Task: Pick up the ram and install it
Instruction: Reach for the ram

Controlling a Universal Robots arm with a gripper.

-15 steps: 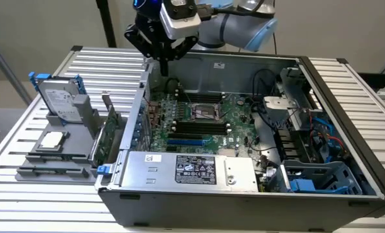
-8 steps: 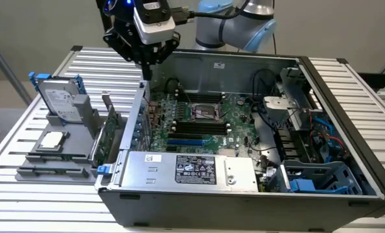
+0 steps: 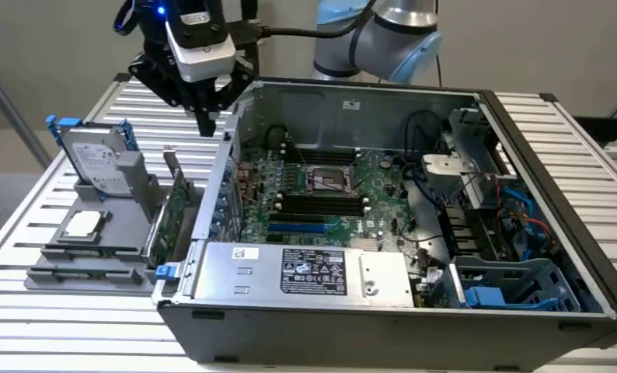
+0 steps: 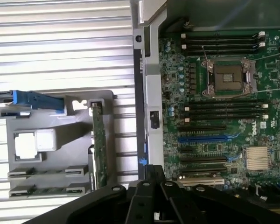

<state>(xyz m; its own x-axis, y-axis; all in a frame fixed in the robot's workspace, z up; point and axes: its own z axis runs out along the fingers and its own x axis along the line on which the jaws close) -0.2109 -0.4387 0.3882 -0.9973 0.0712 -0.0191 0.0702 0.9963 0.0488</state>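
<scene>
The ram (image 3: 85, 253) (image 4: 46, 173) lies flat in a gray tray (image 3: 122, 233) (image 4: 65, 154), as 2 slim sticks side by side at one end of it. A square silver chip (image 3: 82, 224) sits in the middle of the tray. At the other end of the tray a hard drive (image 3: 93, 159) stands upright. A green card (image 3: 174, 214) stands on edge along the tray's side, next to an open computer case (image 3: 392, 311). Inside the case, a motherboard (image 3: 319, 194) lies flat. My gripper (image 3: 206, 124) (image 4: 151, 175) hangs above the edge of the case beside the tray, narrowed to a point, holding nothing, well apart from the ram.
</scene>
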